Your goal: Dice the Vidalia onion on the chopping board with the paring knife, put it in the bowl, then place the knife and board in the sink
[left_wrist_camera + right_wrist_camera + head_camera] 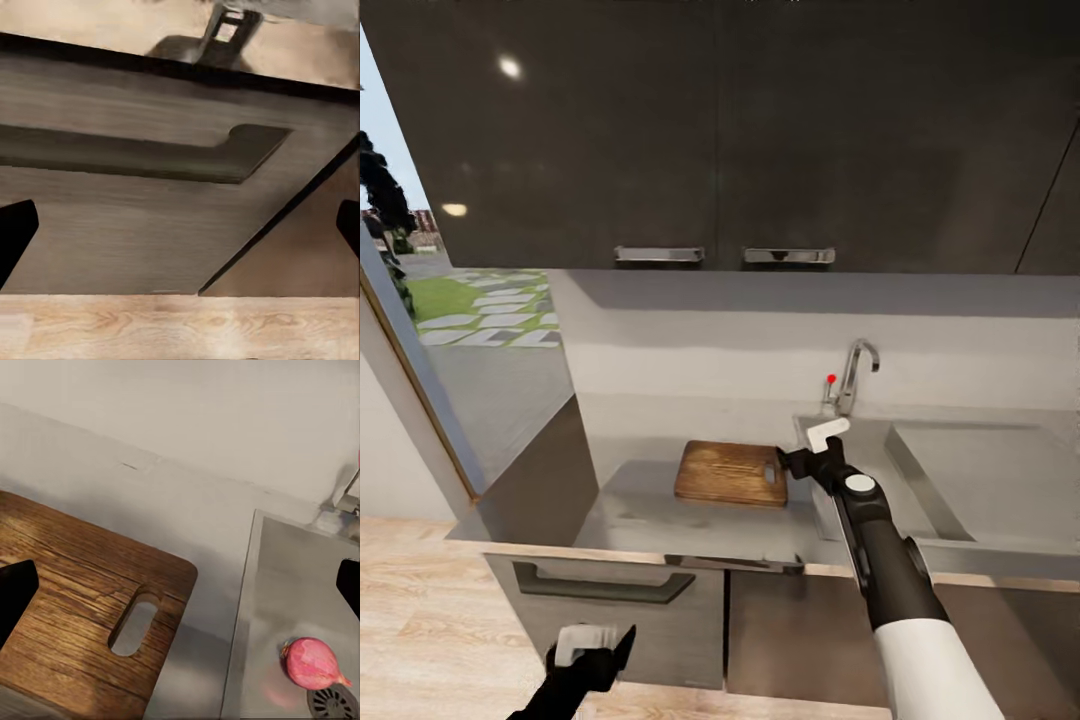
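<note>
Two dark fingertips of the right gripper (180, 585) stand wide apart with nothing between them, poised over the seam between the dark-brown wooden chopping board (75, 607) and the grey steel sink (300, 585). One pink-skinned onion (313, 663) lies in the basin just beside the round drain (334, 703). To lift it cleanly, I'd judge the arm should move over the basin, descend straight and close across the bulb's widest part. One left gripper (592, 650) hangs low before the dark-grey drawer front (150, 217), jaws spread, empty.
</note>
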